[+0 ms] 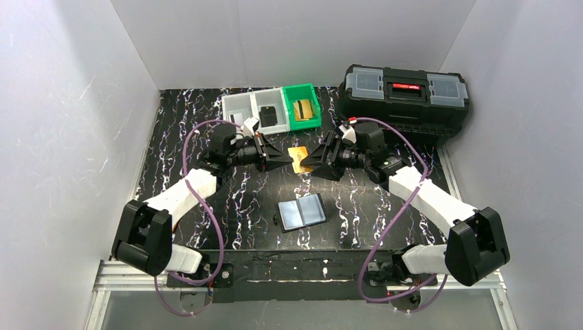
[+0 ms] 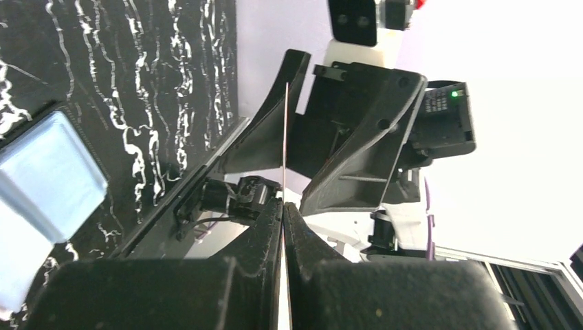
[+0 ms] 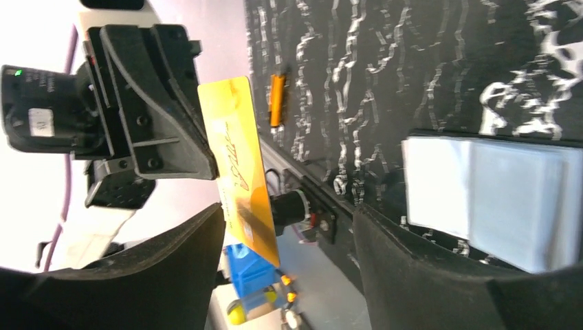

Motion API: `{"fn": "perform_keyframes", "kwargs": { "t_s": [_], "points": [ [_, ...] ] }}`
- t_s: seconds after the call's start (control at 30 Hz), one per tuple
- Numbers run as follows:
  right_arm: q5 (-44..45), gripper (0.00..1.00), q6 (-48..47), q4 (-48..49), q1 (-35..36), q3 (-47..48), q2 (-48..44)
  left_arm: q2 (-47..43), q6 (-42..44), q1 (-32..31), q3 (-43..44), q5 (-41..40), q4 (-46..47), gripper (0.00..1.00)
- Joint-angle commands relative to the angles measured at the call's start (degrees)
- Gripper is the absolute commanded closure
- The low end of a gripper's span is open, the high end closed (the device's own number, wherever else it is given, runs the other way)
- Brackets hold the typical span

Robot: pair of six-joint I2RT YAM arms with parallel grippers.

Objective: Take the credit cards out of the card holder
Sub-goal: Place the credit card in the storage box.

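Worktop [image 1: 357, 220] sorting seems well along. The green bin [image 1: 300, 88] holds a gold card [image 1: 303, 110], the middle grey bin [image 1: 267, 95] a black card [image 1: 268, 116]. The card holder [image 1: 301, 212] lies open centrally; whether its pockets hold more cards is unclear. Left pincer [image 1: 287, 159] clamps a gold-orange credit card [image 3: 237, 172] aloft; right pincer [image 1: 306, 163] gapes wide beside it.

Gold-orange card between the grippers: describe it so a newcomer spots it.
Start at the black marbled table and go just beyond the open card holder. There the left gripper pinches the gold-orange card in mid-air, unlike the striped card lying in the green bin.
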Motion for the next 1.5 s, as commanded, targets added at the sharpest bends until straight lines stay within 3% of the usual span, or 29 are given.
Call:
{"fn": "perform_keyframes", "kwargs": {
  "t_s": [0.0,0.23,0.4,0.43,0.47,0.57,0.6,0.8,0.9,1.13,1.47],
  "points": [
    [-7.75,0.29,8.31,14.72,-0.84,-2.31,0.25,0.56,-4.36,0.22,2.27,3.3,5.27,1.0],
    [-9.64,0.58,11.97,19.85,-1.19,-2.22,2.61,0.7,-2.25,0.22,2.87,4.43,2.2,1.0],
    [-9.44,0.99,9.37,16.22,-1.19,-0.07,4.2,0.91,1.46,0.22,4.19,5.44,-2.83,1.0],
    [-8.84,0.99,7.76,14.02,-1.19,0.82,4.51,0.77,2.9,0.22,4.8,5.35,-4.7,0.98],
    [-8.1,0.99,6.16,11.66,-1.19,1.78,4.77,0.57,4.59,0.22,5.44,5.0,-7.26,0.88],
    [-5.02,0.99,0.72,4.23,-1.23,5.44,5.61,0.13,12.65,0.22,9.35,2.2,-21.08,0.46],
    [-3.26,0.99,-1.69,1.04,-1.27,7.45,6.07,0.08,15.61,0.22,11.0,0.48,-26.2,0.37],
    [4.94,0.99,-13.92,-11.8,-3.12,23.74,15.16,1.73,30.28,0.16,21.77,-14.24,-52.15,0.04],
    [6.72,0.99,-18.05,-14.75,-5.22,32.16,23.49,0.78,32.68,-0.03,22.64,-21.57,-56.89,0.02],
    [9.22,0.99,-25.08,-20.06,-8.06,52.73,41.57,-4.78,36.61,-0.48,19.72,-29.42,-56.08,0.02],
    [11.42,0.99,-27.8,-20.79,-9.18,77.44,61.83,-6.66,35.34,-0.56,15.51,-26.11,-53.59,0.02]
  ]
}}
